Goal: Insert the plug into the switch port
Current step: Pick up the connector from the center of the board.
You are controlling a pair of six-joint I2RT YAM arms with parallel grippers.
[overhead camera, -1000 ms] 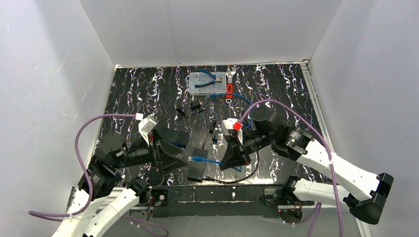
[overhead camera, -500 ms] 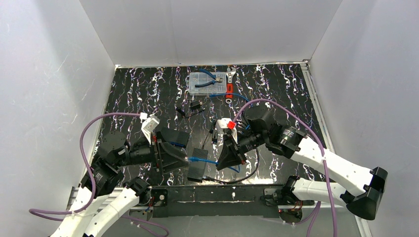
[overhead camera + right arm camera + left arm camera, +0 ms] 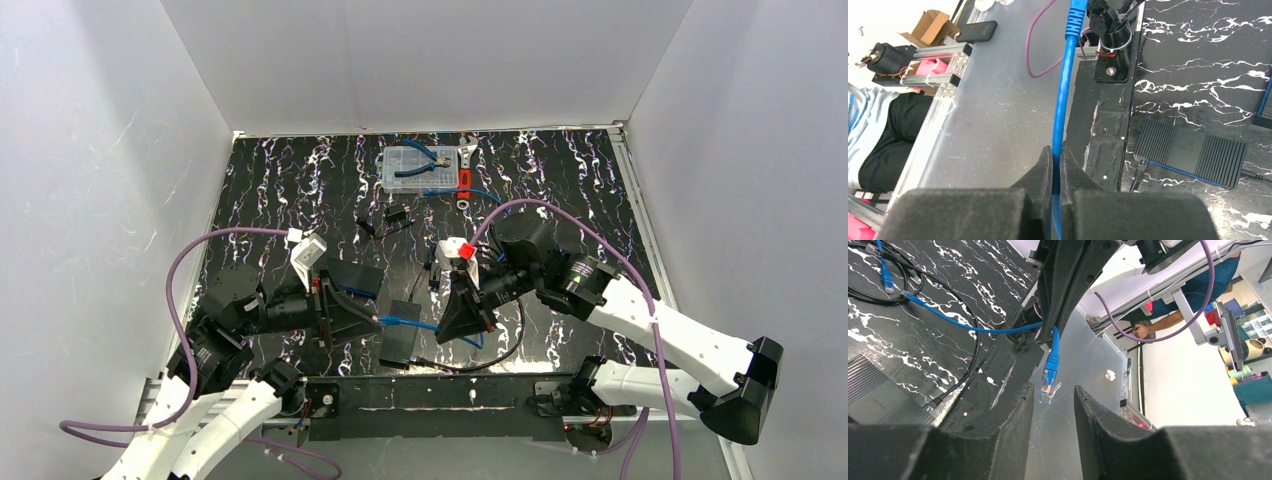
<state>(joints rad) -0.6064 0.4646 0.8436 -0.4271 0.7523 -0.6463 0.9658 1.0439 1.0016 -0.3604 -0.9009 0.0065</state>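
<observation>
Switch box (image 3: 403, 343) lay flat at worktop's (image 3: 270, 180) near edge, just beside base rail (image 3: 440, 392), btwn both arms; switch port too small to make out. Right claw (image 3: 1055, 152) was clamped on blue cable (image 3: 1063, 90), w/ plug (image 3: 1077, 15) out past its tips. Left-wrist view showed plug at the gap of left claw (image 3: 1053, 392), fingers apart, not gripping. Right-wrist view showed black lead (image 3: 1137, 175) at box corner. Clear parts box (image 3: 420, 168) sat far back, w/ open worktop on left, red wrench on right.
</observation>
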